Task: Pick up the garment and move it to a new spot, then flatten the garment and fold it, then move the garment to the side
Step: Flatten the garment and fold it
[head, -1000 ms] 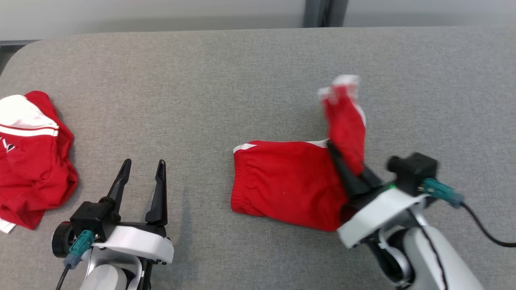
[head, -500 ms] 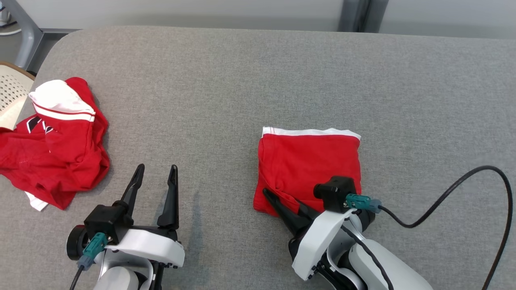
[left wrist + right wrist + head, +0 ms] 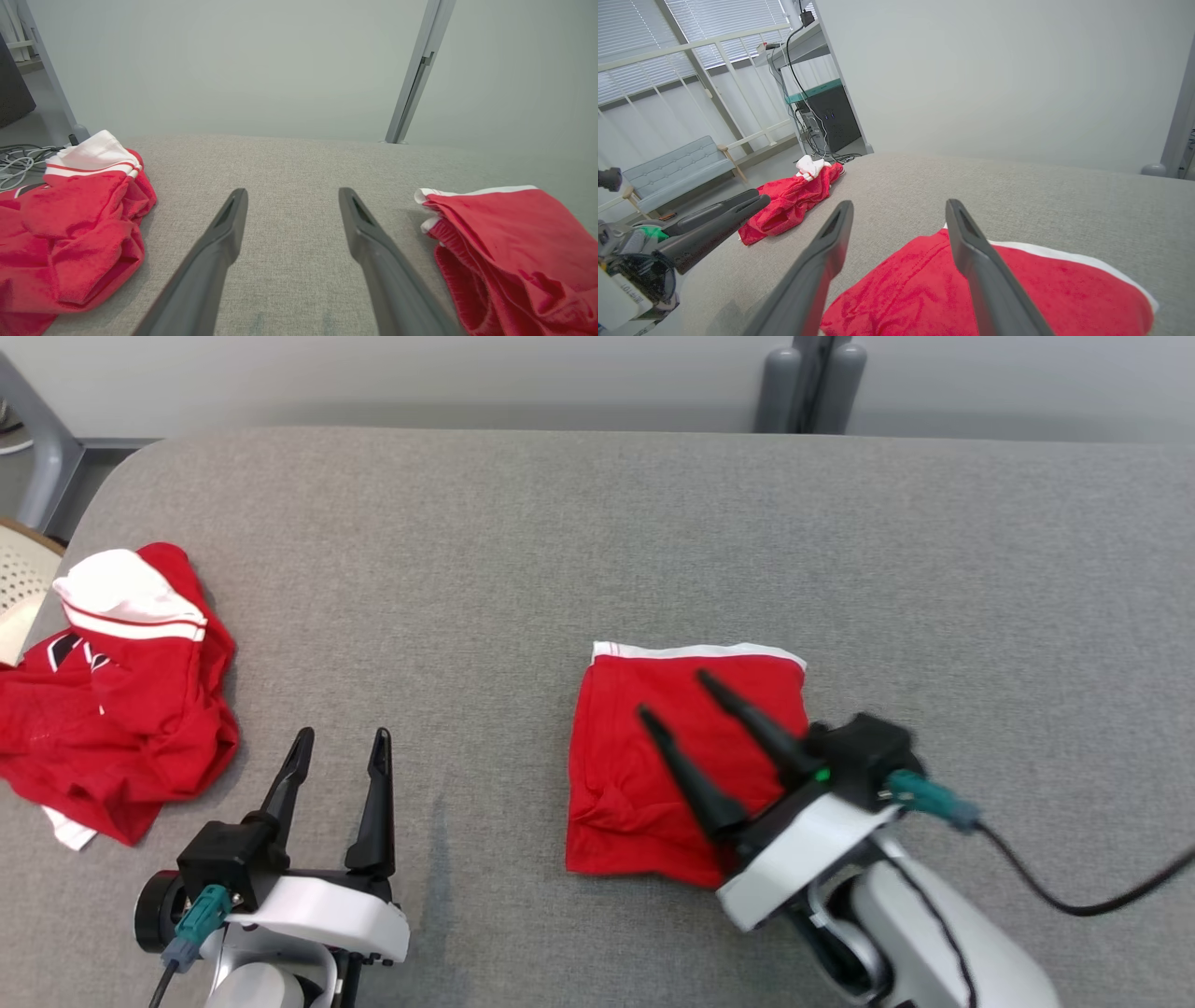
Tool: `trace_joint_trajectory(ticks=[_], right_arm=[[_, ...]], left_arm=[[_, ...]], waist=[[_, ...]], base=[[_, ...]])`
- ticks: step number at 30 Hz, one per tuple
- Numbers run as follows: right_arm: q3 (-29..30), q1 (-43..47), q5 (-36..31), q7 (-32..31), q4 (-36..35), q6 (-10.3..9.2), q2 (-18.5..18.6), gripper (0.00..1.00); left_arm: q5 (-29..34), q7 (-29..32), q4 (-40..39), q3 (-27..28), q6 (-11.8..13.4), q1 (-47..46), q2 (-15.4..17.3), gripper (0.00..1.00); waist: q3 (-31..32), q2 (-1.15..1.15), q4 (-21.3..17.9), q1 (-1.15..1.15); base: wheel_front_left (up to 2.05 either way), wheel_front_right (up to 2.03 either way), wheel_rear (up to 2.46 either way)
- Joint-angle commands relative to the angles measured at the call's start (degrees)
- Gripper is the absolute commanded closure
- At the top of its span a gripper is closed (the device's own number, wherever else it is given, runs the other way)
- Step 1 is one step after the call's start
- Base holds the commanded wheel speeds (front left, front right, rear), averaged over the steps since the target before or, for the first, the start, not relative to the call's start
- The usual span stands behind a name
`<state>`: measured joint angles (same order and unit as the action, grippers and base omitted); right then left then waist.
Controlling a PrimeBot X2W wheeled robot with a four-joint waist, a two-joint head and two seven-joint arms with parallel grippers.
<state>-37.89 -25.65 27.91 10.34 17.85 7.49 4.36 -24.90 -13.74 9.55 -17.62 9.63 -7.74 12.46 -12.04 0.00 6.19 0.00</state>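
The grey fabric-covered worktop [image 3: 597,541] carried two items. A crumpled red-and-white garment [image 3: 121,709] lay at the left edge. The folded red shorts [image 3: 621,747], white trim along the far edge, lay flat right of centre. The right pincer [image 3: 673,694] was positioned over the shorts, jaws spread wide, holding nothing. The left pincer [image 3: 342,735] stood at near left, between both items, wide open and empty.
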Motion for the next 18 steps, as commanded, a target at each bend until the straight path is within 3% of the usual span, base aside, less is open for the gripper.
trace_joint_trajectory(ticks=[1,11,15,18], right_arm=[[2.8,1.3,-1.0,0.9,-0.7,0.01,0.9,0.0],[25.7,9.8,-8.0,-0.2,-5.5,0.01,2.8,0.0],[32.6,15.1,-10.6,-2.2,-8.1,0.0,3.1,0.0],[34.6,17.9,-11.9,-3.4,-9.7,0.01,2.7,0.0]], left_arm=[[-0.3,-0.3,-0.2,0.4,0.3,0.4,0.6,0.0],[-0.4,0.4,-1.9,1.4,1.3,2.0,2.6,0.0],[-0.6,0.9,-3.1,1.8,2.0,3.5,3.7,0.0],[-0.8,1.5,-3.7,2.0,2.4,5.3,4.4,0.0]], waist=[[0.5,0.0,-0.8,0.0],[2.3,0.0,-3.6,0.0],[4.3,0.0,-4.6,0.0],[6.1,0.0,-5.3,0.0]], base=[[0.0,0.0,0.0],[0.0,0.0,0.0],[0.0,0.0,0.0],[0.0,0.0,0.0]])
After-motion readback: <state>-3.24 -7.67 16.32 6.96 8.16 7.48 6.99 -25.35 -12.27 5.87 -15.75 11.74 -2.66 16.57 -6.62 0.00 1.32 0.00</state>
